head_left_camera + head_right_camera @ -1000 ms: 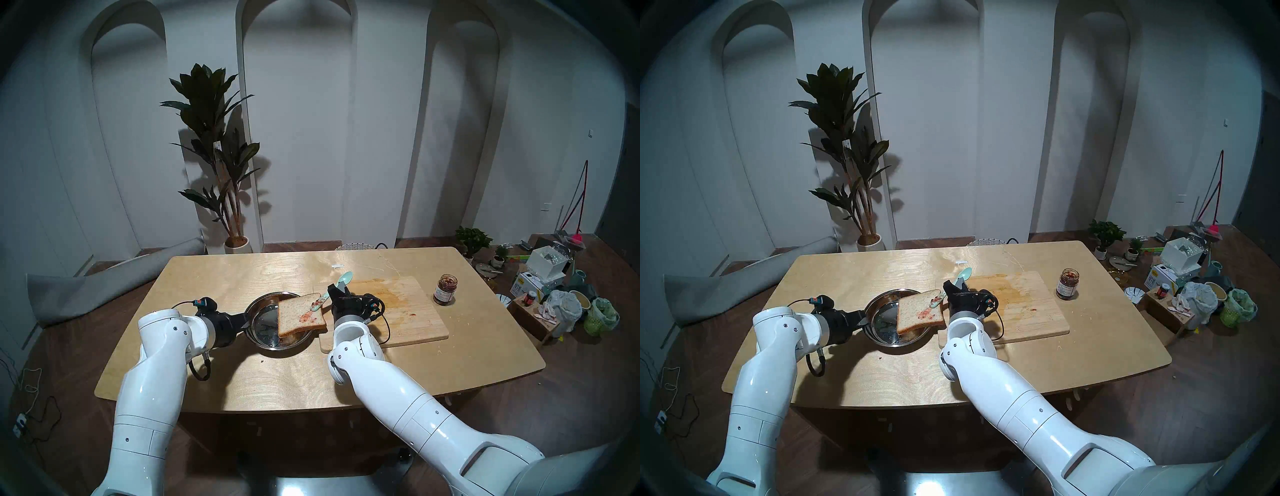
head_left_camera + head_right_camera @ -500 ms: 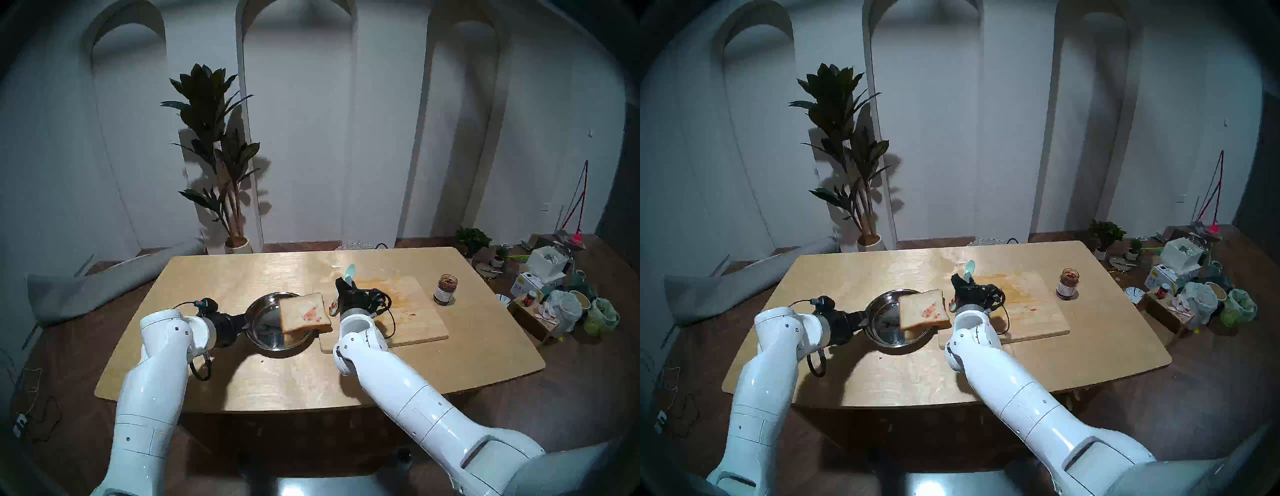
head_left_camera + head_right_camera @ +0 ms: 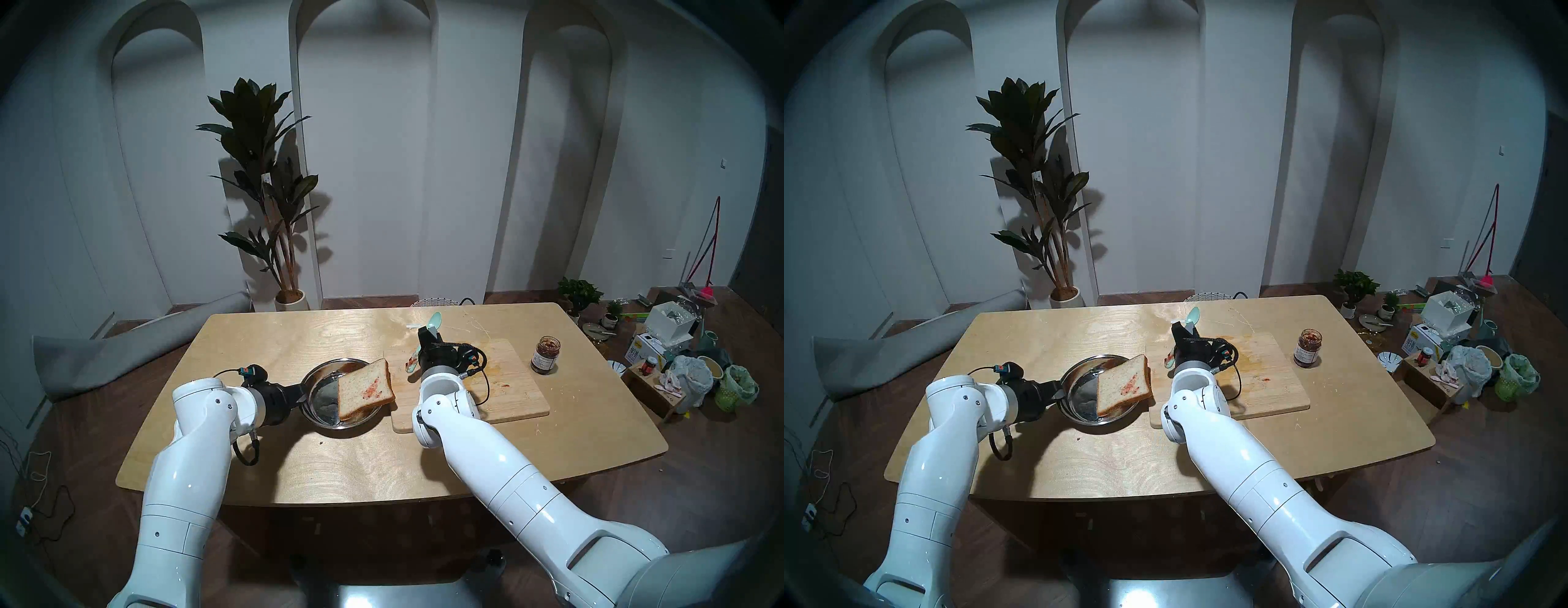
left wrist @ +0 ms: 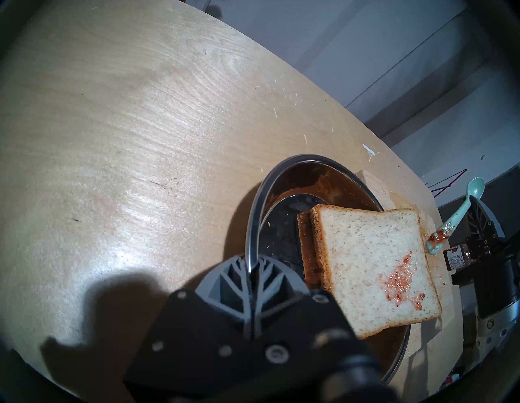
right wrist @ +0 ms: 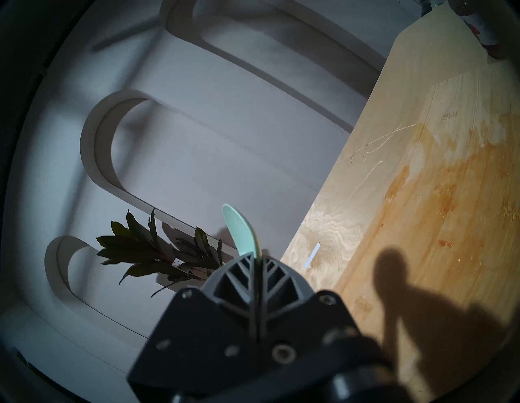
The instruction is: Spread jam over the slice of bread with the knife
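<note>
The slice of bread (image 3: 367,392) lies tilted on the right rim of a shiny metal pan (image 3: 322,373), with a red jam smear near its right side; it also shows in the left wrist view (image 4: 371,270). My left gripper (image 3: 302,392) is shut on the pan's left rim (image 4: 253,214). My right gripper (image 3: 425,333) is shut on the mint-green knife (image 3: 435,319) and holds it above the cutting board (image 3: 509,382), right of the bread and clear of it. The knife's lower tip (image 4: 437,239) carries jam. The jam jar (image 3: 545,349) stands open right of the board.
The wooden table (image 3: 297,467) carries the pan, board and jar. The board has orange stains and red spots. A small white strip (image 5: 312,256) lies on the table behind the board. Boxes, bags and a red-lidded jar (image 3: 649,365) sit on the floor at the right.
My right gripper lifted the knife off the bread and moved back and right over the cutting board. The bread shifted on the pan and shows a jam smear. The left arm stayed.
</note>
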Controlling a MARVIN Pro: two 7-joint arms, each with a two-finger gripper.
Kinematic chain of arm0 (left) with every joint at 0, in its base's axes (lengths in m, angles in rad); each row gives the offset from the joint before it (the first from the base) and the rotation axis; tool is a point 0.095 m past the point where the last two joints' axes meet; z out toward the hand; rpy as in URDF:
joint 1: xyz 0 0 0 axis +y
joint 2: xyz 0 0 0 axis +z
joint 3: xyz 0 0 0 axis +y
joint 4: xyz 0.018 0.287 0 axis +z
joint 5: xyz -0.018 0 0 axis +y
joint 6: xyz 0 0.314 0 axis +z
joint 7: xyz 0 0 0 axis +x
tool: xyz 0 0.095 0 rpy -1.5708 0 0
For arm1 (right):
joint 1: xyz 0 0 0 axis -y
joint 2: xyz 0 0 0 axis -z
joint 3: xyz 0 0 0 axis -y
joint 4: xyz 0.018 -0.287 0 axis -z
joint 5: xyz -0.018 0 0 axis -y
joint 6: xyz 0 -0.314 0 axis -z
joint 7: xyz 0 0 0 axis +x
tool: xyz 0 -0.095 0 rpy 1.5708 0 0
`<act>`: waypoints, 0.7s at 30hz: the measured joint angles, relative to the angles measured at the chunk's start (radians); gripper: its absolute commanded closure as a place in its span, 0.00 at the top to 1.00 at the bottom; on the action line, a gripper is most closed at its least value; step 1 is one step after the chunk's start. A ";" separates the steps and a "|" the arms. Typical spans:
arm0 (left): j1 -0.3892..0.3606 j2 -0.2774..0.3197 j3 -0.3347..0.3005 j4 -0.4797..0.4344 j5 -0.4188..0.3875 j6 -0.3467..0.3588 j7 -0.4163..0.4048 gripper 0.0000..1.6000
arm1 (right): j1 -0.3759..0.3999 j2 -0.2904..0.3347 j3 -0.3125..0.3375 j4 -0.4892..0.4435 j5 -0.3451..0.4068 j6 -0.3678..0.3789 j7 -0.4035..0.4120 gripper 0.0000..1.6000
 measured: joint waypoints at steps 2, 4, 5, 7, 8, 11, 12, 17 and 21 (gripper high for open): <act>-0.003 0.001 0.001 0.003 -0.001 -0.001 0.000 0.05 | 0.000 0.002 0.020 -0.023 0.029 0.008 -0.012 0.00; -0.006 0.001 0.002 0.007 -0.001 -0.002 0.000 0.05 | 0.000 0.003 0.036 -0.047 0.059 0.020 -0.025 0.00; -0.008 0.002 0.003 0.009 -0.002 -0.003 0.000 0.04 | 0.000 0.003 0.039 -0.058 0.070 0.025 -0.030 0.00; -0.011 0.002 0.004 0.013 -0.002 -0.005 0.000 0.04 | -0.004 0.002 0.040 -0.083 0.086 0.038 -0.040 0.00; -0.013 0.003 0.006 0.015 -0.002 -0.006 0.000 0.05 | -0.008 0.001 0.037 -0.098 0.093 0.044 -0.047 0.00; -0.017 0.004 0.008 0.019 -0.002 -0.008 0.001 0.05 | -0.020 -0.002 0.019 -0.128 0.101 0.055 -0.061 0.00; -0.018 0.004 0.009 0.020 -0.002 -0.008 0.001 0.05 | -0.023 -0.004 0.013 -0.135 0.102 0.058 -0.064 0.00; -0.023 0.006 0.013 0.025 -0.002 -0.010 0.003 0.05 | -0.036 -0.016 -0.040 -0.147 0.083 0.057 -0.076 0.00; -0.027 0.006 0.016 0.029 -0.002 -0.012 0.005 0.04 | -0.029 -0.028 -0.075 -0.121 0.042 0.035 -0.064 0.00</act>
